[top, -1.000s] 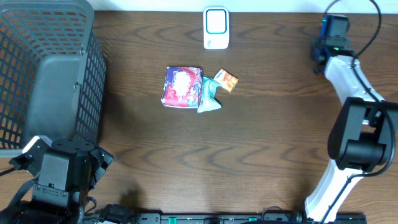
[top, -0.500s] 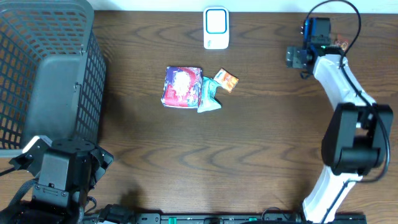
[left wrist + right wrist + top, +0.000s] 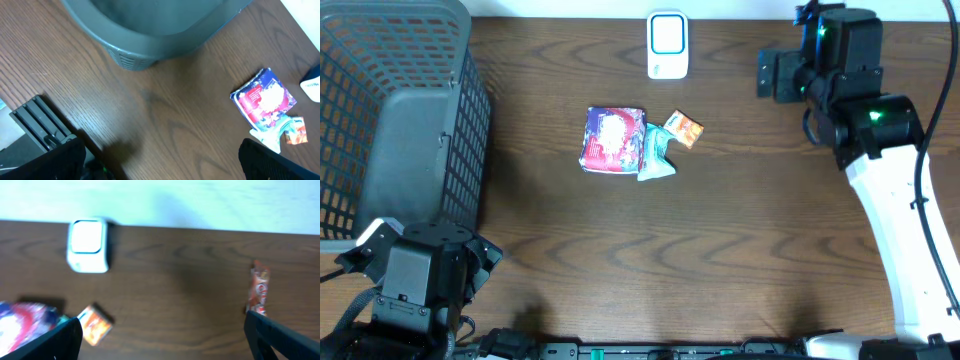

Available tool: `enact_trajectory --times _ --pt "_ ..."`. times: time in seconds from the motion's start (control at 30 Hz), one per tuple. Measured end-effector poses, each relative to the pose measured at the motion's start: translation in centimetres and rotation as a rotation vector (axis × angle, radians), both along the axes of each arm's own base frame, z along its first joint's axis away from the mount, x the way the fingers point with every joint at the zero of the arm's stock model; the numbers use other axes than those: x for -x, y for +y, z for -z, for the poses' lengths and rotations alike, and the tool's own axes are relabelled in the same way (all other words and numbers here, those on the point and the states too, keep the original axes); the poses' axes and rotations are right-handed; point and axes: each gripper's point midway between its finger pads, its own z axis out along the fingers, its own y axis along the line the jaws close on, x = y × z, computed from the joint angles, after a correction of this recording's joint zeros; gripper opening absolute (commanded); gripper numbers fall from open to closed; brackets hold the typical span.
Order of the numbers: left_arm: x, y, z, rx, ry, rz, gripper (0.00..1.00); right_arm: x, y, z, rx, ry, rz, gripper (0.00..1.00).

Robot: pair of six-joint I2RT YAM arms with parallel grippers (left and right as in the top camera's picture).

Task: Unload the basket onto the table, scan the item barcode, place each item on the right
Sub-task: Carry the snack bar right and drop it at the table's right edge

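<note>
A white barcode scanner (image 3: 668,45) sits at the table's far edge. Below it three items lie together: a red and blue packet (image 3: 613,139), a teal packet (image 3: 657,160) and a small orange box (image 3: 685,129). My right gripper (image 3: 772,75) hangs open and empty to the right of the scanner, pointing down and toward the far edge. Its wrist view shows the scanner (image 3: 88,252), the orange box (image 3: 94,324) and a red snack packet (image 3: 260,292) lying on the wood to the right. My left gripper (image 3: 160,167) is open and empty at the near left corner, far from the items.
A large grey mesh basket (image 3: 390,110) fills the left side of the table, with its rim (image 3: 150,35) close ahead of the left gripper. The raised right arm (image 3: 900,200) covers the table's right edge in the overhead view.
My right arm has risen and swung left toward the scanner, and its jaws have opened wider. The left arm and the items have not moved.
</note>
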Motion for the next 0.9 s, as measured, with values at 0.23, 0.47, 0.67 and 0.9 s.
enact_trajectory --times 0.23,0.47,0.67,0.9 --pt "0.0 0.0 0.0 0.000 0.000 0.000 0.98 3.3 2.3 0.8 -0.018 0.092 -0.087 0.99" --pt "0.0 0.0 0.0 0.000 0.000 0.000 0.98 4.7 2.2 1.4 -0.014 0.145 -0.092 0.99" --pt "0.0 0.0 0.0 0.000 0.000 0.000 0.98 4.8 2.2 1.4 -0.015 0.147 -0.094 0.99" --pt "0.0 0.0 0.0 0.000 0.000 0.000 0.98 4.6 2.5 1.2 -0.028 0.138 -0.107 0.99"
